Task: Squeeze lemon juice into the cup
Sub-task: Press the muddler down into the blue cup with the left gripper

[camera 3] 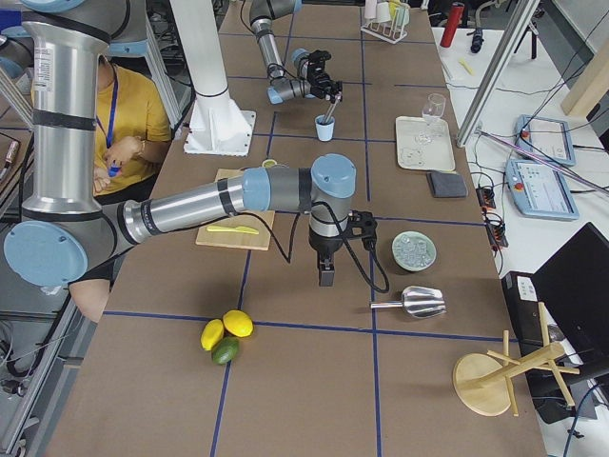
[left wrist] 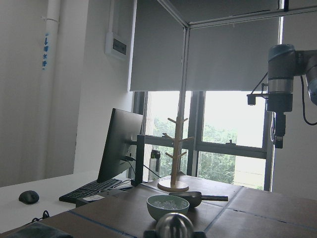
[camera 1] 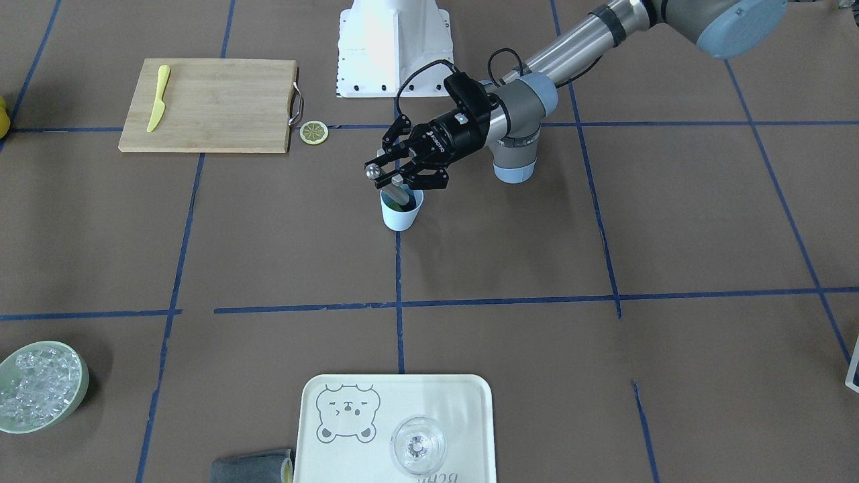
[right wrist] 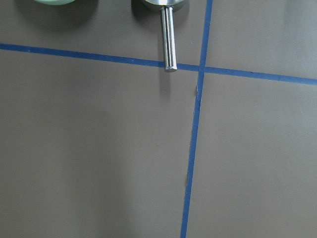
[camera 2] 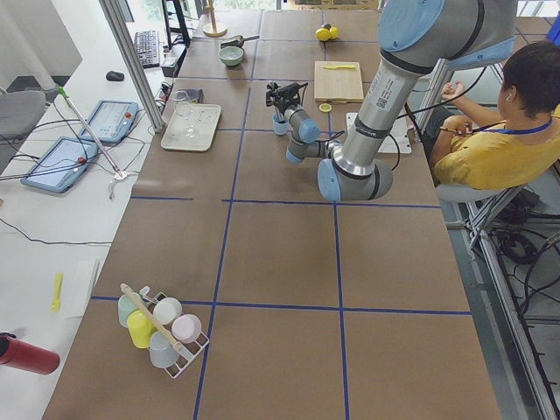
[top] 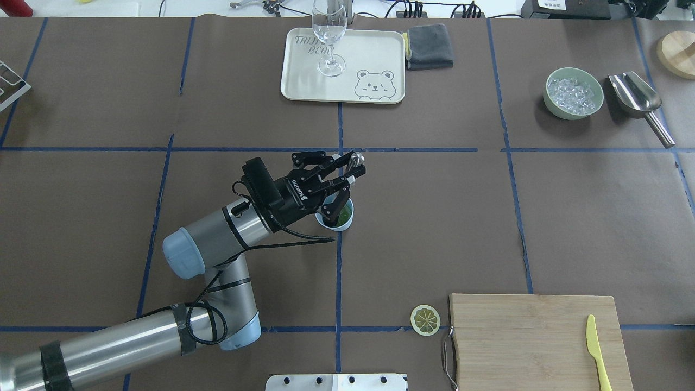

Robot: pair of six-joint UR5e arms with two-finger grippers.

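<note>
The lemon slice (camera 1: 314,132) lies flat on the brown table beside the cutting board's handle; it also shows in the overhead view (top: 425,320). The light-blue cup (camera 1: 401,213) stands near the table's middle with green leaves in it (top: 337,218). My left gripper (camera 1: 402,176) hangs just over the cup (top: 341,184), shut on a metal stirring rod with a ball end (camera 1: 371,172) whose lower end dips into the cup. My right gripper (camera 3: 326,276) points down over bare table, far from cup and lemon; I cannot tell whether it is open or shut.
A wooden cutting board (camera 1: 208,104) carries a yellow knife (camera 1: 158,97). A white tray (camera 1: 335,456) holds a clear glass (camera 1: 417,444), with a grey cloth (top: 429,46) beside it. A green bowl of ice (camera 1: 40,386) and a metal scoop (top: 635,95) sit at one end.
</note>
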